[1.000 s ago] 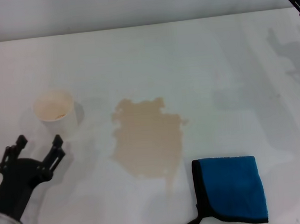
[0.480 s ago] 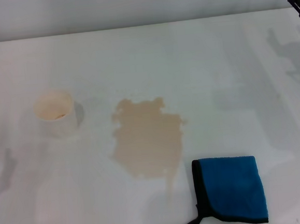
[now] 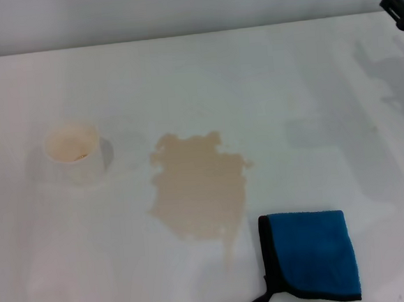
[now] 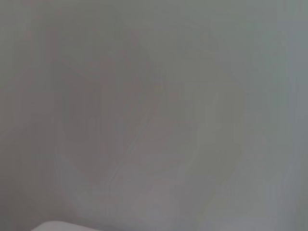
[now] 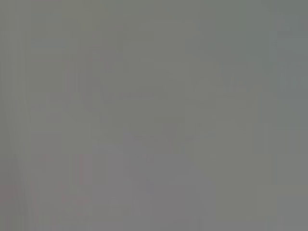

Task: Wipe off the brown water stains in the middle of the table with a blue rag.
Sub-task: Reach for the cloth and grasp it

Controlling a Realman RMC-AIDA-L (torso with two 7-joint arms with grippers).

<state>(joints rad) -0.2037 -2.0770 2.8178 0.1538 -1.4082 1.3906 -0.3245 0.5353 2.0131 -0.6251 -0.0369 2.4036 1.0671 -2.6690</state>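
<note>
**Worktop inventory: stain, rag, cup, one arm in sight**

White worktop (image 3: 266, 76) fills your head view, smooth and plain, with a pale wall behind its far edge.

- Item 1, brown water stains (image 3: 200, 187): one ragged tan blotch near the middle of the worktop, a thin drip tail running off its near edge. Unwiped, by the look of it.
- Item 2, blue rag (image 3: 312, 265): folded square with black edging and a corner loop, lying flat just beside the stain's tail on your robot's right, near edge. Probably laid there for a short reach by the right arm.
- Item 3, white paper cup (image 3: 75, 152): upright, left of the stain, apart from it.
- Item 4, right end effector (image 3: 398, 6): only a dark tip shows at the far right corner, well apart from the rag; whether it is open or closed you cannot tell.
- Item 5, left end effector: not visible.
- Wrist views: blank grey, nothing to list.
</note>
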